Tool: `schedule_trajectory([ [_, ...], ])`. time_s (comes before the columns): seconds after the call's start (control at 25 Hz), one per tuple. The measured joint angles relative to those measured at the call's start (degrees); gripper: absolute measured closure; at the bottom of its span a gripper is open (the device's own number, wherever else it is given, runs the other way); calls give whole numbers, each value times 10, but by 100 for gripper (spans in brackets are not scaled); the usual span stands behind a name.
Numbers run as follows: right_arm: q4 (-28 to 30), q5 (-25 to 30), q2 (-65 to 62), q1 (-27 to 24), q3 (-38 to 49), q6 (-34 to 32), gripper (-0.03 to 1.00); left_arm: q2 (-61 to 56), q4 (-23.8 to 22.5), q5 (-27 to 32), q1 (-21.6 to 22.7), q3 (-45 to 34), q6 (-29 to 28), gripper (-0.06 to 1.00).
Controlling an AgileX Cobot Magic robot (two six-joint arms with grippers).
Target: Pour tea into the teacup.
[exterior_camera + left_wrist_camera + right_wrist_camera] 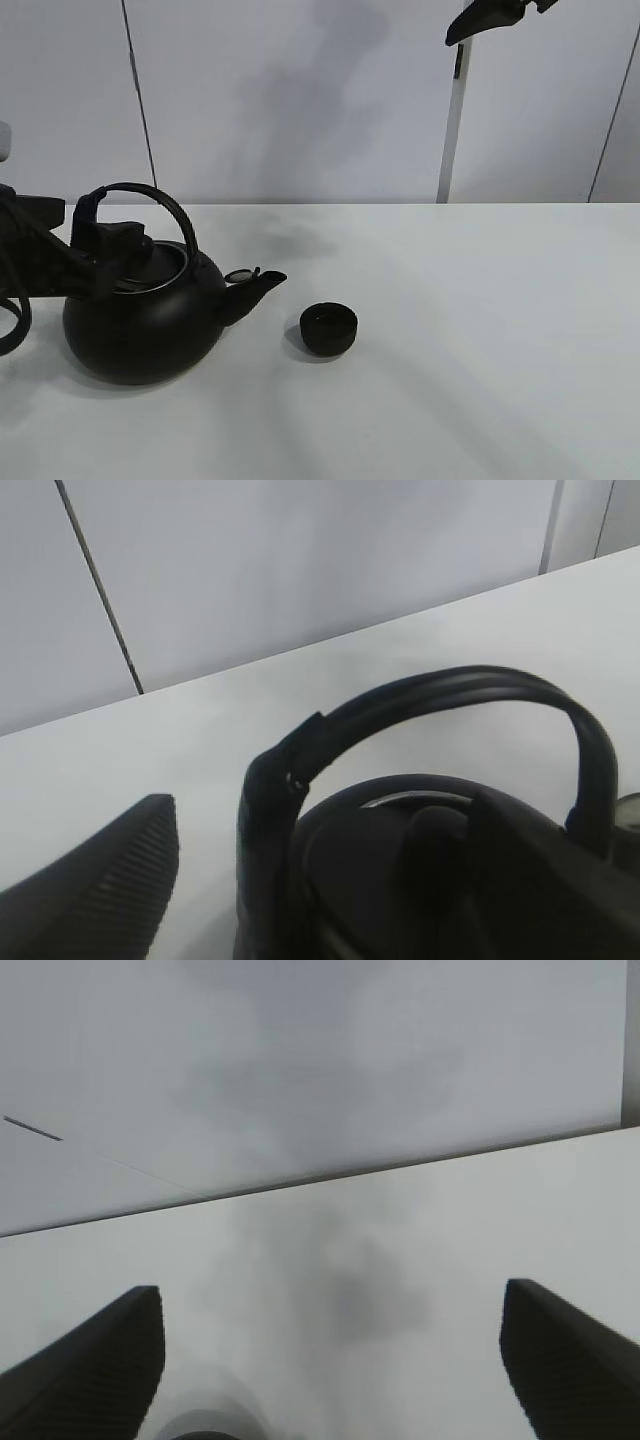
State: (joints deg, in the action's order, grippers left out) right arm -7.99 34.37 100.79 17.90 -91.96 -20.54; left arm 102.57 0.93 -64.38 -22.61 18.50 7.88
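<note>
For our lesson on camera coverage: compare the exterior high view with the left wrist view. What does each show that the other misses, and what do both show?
Only the exterior high view shows the teacup, the kettle's spout pointing toward it, and part of the right arm raised high.

Only the left wrist view shows a ribbed finger of the left gripper close up.

Both show the kettle, its arched handle and the white table.

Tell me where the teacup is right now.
In the high view, the teacup sits on the white table near the middle, just right of the kettle spout.
</note>
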Motion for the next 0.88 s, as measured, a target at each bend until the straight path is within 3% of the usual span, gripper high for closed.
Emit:
schedule_trajectory([
  [0.44,0,0,0,0,0,0,34,0,30,15,0,0,15,38],
  [0.88,0,0,0,0,0,0,34,0,11,15,0,0,15,38],
])
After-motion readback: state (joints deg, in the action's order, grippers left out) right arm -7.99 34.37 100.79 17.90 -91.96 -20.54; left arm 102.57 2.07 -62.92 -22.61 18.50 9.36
